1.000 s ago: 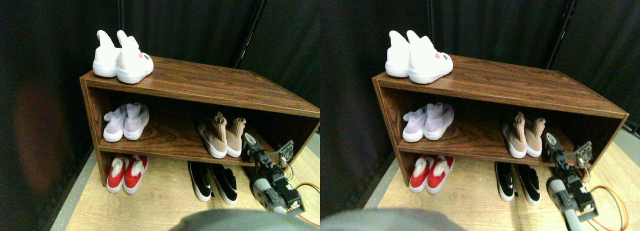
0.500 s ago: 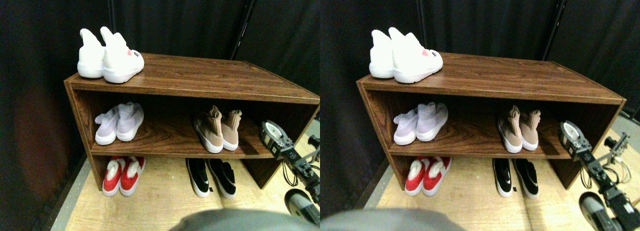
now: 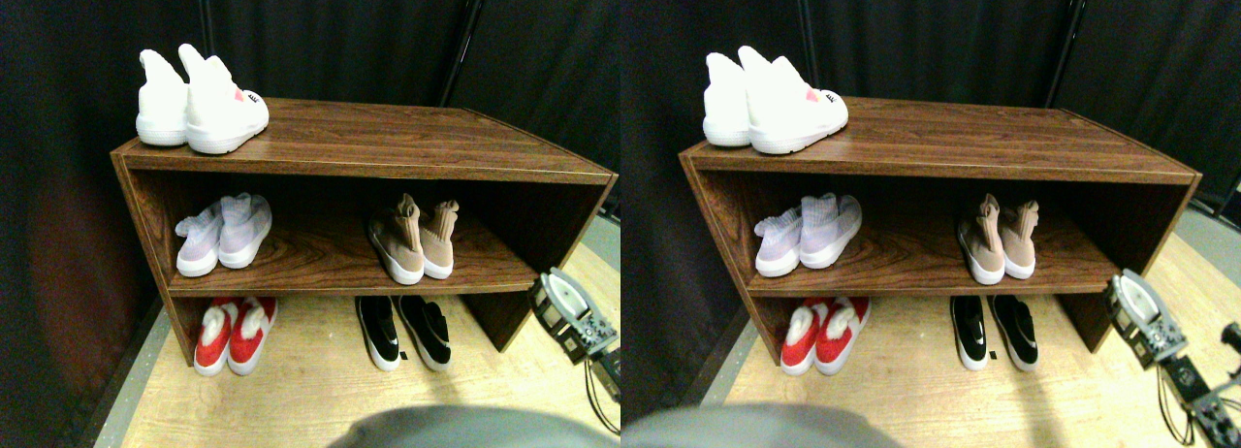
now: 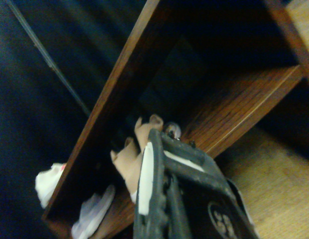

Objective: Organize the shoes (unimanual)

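A tan knit high-ankle pair of shoes with white soles stands side by side on the right part of the middle board of the wooden shoe rack. Below it, a black slip-on pair rests on the floor under the rack. My right gripper hangs outside the rack's right end, low, apart from every shoe and holding nothing that shows. In the wrist view the tan pair shows past the dark jaw frame.
A white pair stands on the rack's top at the left. A lavender pair sits on the middle board's left. A red pair is on the floor beneath. Dark curtains hang behind; light wood floor lies in front.
My gripper has drawn back from beside the tan pair on the middle board, out to the right and down past the rack's end. The camera view has shifted; the shoes stay put.
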`<state>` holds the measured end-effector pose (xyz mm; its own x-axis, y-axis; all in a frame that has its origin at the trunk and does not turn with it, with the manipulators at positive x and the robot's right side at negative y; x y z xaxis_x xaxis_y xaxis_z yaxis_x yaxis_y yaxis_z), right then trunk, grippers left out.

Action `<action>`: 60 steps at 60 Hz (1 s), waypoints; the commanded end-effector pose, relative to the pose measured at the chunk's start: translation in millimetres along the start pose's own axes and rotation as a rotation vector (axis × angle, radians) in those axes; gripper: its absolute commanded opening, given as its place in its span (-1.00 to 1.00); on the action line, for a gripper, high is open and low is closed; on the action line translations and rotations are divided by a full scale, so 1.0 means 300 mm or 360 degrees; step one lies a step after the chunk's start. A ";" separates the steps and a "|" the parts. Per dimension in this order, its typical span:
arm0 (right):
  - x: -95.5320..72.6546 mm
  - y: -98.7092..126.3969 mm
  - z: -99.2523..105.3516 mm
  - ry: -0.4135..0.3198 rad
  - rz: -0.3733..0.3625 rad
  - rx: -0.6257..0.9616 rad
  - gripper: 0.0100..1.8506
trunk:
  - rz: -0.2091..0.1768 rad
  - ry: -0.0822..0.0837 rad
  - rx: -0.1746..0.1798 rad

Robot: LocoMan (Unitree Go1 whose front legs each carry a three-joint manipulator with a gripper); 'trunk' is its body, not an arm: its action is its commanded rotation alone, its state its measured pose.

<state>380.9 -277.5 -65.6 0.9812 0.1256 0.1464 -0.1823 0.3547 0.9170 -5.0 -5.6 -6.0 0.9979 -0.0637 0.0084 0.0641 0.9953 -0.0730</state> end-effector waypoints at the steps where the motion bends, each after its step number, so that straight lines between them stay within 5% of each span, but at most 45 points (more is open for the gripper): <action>1: 0.005 -0.025 -0.004 0.0034 0.0071 0.0035 -0.94 | 0.0019 0.0079 -0.0038; 13: -0.002 -0.120 -0.039 0.0027 -0.0047 0.0099 -0.94 | 0.0033 0.0152 -0.0032; 27: 0.001 -0.245 -0.075 0.0000 -0.0165 0.0281 -0.94 | 0.0048 0.0199 -0.0025; 60: 0.105 -0.445 -0.038 -0.0149 -0.0447 0.0396 -0.94 | 0.0053 0.0199 -0.0024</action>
<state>429.7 -308.8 -187.3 0.9912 -0.0353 -0.1276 0.1312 0.1294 0.9829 -4.2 -5.8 -4.2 0.9935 -0.0451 -0.1042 0.0391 0.9975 -0.0585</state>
